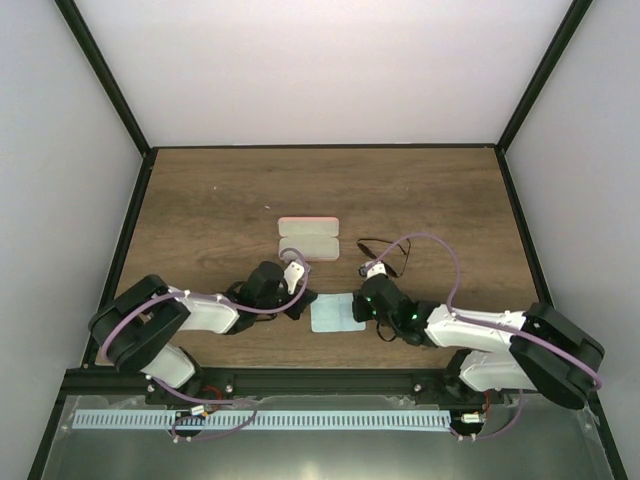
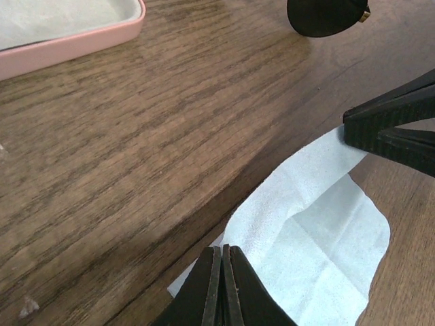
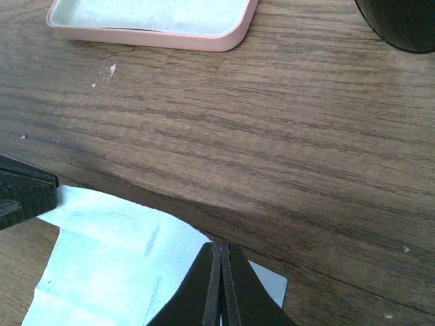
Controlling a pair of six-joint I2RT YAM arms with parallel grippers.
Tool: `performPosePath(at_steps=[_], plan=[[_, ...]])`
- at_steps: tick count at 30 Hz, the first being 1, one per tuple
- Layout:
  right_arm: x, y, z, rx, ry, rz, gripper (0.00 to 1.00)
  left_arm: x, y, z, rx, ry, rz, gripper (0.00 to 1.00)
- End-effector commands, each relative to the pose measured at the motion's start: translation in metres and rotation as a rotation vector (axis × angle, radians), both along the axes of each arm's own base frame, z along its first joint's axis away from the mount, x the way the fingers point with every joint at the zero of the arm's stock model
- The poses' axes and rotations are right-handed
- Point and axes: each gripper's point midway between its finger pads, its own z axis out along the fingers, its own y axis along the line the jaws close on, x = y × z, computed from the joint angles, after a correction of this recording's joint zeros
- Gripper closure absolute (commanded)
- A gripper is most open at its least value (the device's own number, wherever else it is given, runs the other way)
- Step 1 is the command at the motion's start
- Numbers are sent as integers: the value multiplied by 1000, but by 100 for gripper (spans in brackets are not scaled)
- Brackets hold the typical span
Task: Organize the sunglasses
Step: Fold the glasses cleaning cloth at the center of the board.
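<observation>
Left end effector (image 2: 222,250): was closed on light blue square cloth (image 1: 338,313).
Right end effector (image 3: 219,244): was closed on its opposite edge.
Dark wire-framed sunglasses (image 1: 383,250): lay beside open pink hard case (image 1: 308,239).

Case: a pink rounded-rectangle hard case (image 1: 308,239) lay open at mid-table, its pale lining facing up.
Cloth: a creased light blue square cloth (image 1: 338,312) lay near the case, not touching it.
Table: a dark wood-grain tabletop (image 1: 200,205) was under both.

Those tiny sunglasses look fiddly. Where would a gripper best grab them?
Probably by the thin wire frame of the sunglasses, pinched from straight above. They seem to lie flat on the table, and gripping the wire keeps the dark lenses unsmudged.
</observation>
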Motion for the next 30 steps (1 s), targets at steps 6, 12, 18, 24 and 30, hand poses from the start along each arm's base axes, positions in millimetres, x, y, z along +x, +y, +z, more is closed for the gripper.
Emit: performPosePath(at_steps=[6,12,18,24,30], plan=[[-5,-3,0,-7,-2,-11,99,-9,-4,0,-13,1,-28,96],[-8,-4,0,-7,-2,-13,99,-11,-4,2,-17,-2,-29,95],[-12,-6,0,0,-2,-10,99,-13,-2,2,-13,-4,-25,96],[-16,-8,-1,5,2,-10,99,-16,-2,4,-20,-4,-27,96],[-19,-7,-3,3,4,-7,99,-19,-2,1,-19,-1,-30,95]])
